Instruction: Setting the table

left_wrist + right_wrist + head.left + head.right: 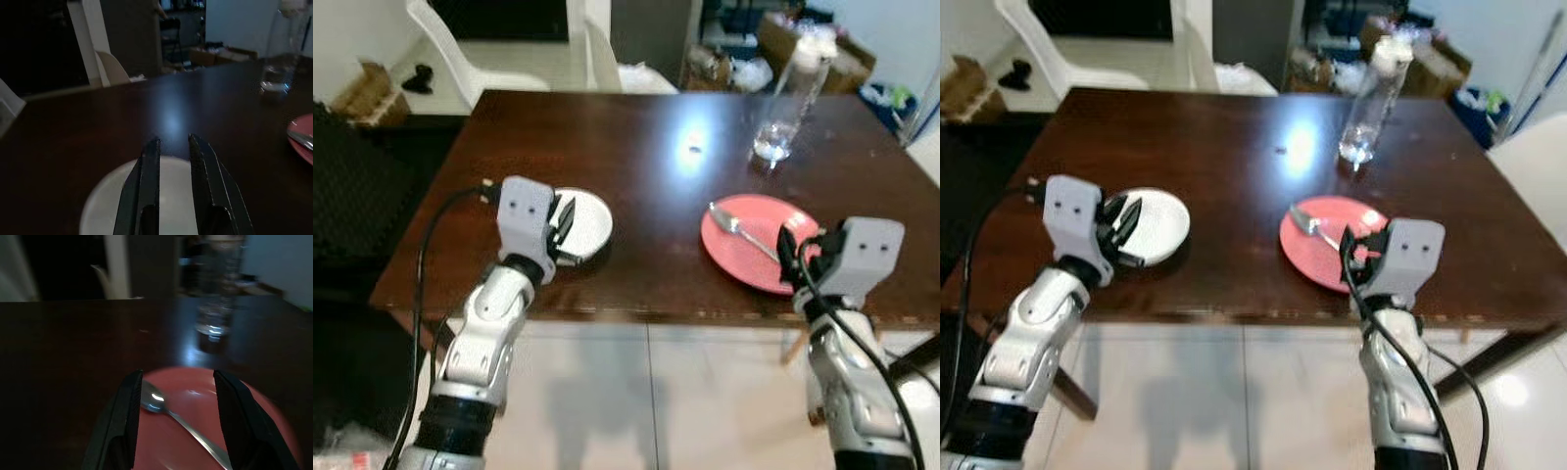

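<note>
A white plate [595, 217] lies near the front left edge of the dark wooden table [636, 137]. My left gripper [565, 217] hovers over the plate's near side, open by a narrow gap with nothing between its fingers [149, 161]. To the right, a red plate [736, 257] carries a metal spoon [741, 231] lying diagonally. At the red plate's near rim my right gripper [790, 251] is held low and open. In the right wrist view the spoon's bowl [154, 401] sits just ahead of the left finger [128, 401].
A clear water bottle [793, 98] stands at the back right of the table. White plastic chairs [460, 49] stand behind the far edge, with boxes and clutter [822, 39] beyond on the right. The floor in front of the table is tiled.
</note>
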Tool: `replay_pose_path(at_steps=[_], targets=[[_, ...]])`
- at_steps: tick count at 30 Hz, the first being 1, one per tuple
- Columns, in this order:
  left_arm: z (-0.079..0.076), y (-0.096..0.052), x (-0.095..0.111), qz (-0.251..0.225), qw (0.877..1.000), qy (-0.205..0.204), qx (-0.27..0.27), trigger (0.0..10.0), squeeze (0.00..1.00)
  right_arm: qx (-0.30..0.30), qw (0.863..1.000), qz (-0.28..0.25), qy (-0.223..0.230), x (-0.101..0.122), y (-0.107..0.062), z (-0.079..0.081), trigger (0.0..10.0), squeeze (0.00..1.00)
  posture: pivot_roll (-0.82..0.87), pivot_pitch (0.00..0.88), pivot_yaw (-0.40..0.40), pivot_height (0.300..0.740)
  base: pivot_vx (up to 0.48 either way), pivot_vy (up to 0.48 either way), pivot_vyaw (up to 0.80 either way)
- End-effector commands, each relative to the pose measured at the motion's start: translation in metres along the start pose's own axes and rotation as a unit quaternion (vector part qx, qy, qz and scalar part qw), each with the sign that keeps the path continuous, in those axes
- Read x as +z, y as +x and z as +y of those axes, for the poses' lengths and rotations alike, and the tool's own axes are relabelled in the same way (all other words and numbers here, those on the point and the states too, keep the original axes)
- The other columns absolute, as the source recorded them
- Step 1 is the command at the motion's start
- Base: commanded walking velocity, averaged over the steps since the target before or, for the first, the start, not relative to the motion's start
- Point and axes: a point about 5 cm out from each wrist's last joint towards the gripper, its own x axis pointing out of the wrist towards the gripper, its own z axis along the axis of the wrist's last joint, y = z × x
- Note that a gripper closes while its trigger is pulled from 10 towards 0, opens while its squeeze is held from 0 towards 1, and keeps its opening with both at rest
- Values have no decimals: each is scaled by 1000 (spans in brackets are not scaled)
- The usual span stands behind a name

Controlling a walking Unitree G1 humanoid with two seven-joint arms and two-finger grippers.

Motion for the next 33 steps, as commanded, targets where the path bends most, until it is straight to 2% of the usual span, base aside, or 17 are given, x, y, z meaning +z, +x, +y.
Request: replay_pose_path(at_steps=[1, 5, 6, 8, 9, 12, 15, 16, 18, 19, 20, 22, 23, 25, 27, 30, 33], targets=[[4, -4, -6, 14, 1000, 0, 8, 10000, 0, 51, 998, 18, 11, -4, -3, 14, 10000, 0, -62, 42, 65, 740, 480, 0, 0], [6, -6, -5, 16, 1000, 5, 8, 10000, 0, 132, 990, 36, 37, -6, -4, 37, 10000, 0, -60, 44, 65, 740, 449, 0, 0], [6, -6, -5, 16, 1000, 5, 8, 10000, 0, 132, 990, 36, 37, -6, -4, 37, 10000, 0, -60, 44, 65, 740, 431, 0, 0], [11, -9, -5, 18, 1000, 14, 13, 10000, 0, 210, 974, 54, 71, -9, -6, 62, 10000, 0, -51, 49, 63, 740, 431, 0, 0], [13, -10, -5, 19, 1000, 16, 17, 10000, 0, 224, 970, 57, 77, -9, -6, 67, 10000, 0, -51, 49, 63, 740, 428, 0, 0], [14, -10, -5, 19, 999, 18, 20, 10000, 0, 231, 968, 59, 78, -10, -6, 70, 10000, 0, -51, 49, 63, 740, 415, 0, 0], [28, -19, -4, 25, 998, 24, 46, 10000, 0, 264, 959, 62, 81, -8, -4, 82, 10000, 0, -41, 53, 60, 740, 228, 0, 0], [28, -19, -4, 25, 998, 24, 46, 10000, 0, 264, 959, 62, 81, -8, -4, 82, 10000, 0, -41, 53, 60, 740, 0, 0, 0], [39, -26, -3, 28, 997, 28, 61, 10000, 0, 304, 946, 66, 94, -6, -6, 92, 10000, 0, -41, 53, 60, 740, 0, 0, 0], [39, -26, -3, 28, 997, 28, 61, 10000, 0, 304, 946, 66, 94, -6, -6, 92, 10000, 0, -41, 53, 60, 740, 0, 0, 0], [43, -30, -3, 29, 997, 32, 65, 10000, 0, 323, 939, 70, 100, -5, -8, 96, 10000, 0, -41, 53, 60, 740, 0, 0, 0], [46, -32, -3, 30, 997, 36, 67, 10000, 0, 338, 933, 74, 102, -5, -10, 99, 10000, 0, -41, 53, 60, 740, 0, 0, 0], [56, -38, -1, 36, 995, 62, 70, 10000, 0, 359, 924, 89, 102, -8, -13, 102, 10000, 0, -41, 53, 60, 740, 0, 0, 0], [60, -39, 0, 38, 994, 72, 69, 10000, 0, 364, 921, 94, 102, -10, -14, 103, 10000, 0, -41, 53, 60, 740, 0, 0, 0], [72, -47, 3, 54, 993, 95, 50, 10000, 0, 371, 918, 102, 101, -12, -16, 104, 10000, 0, -11, 67, 45, 740, 0, 0, 0], [102, -68, 10, 100, 990, 101, 6, 10000, 0, 370, 919, 103, 94, -13, -18, 104, 10000, 0, -3, 70, 49, 740, 0, 0, 0], [122, -85, 8, 136, 982, 130, 4, 10000, 0, 365, 921, 98, 93, -12, -18, 104, 10000, 0, 4, 73, 57, 740, 0, 0, 0]])
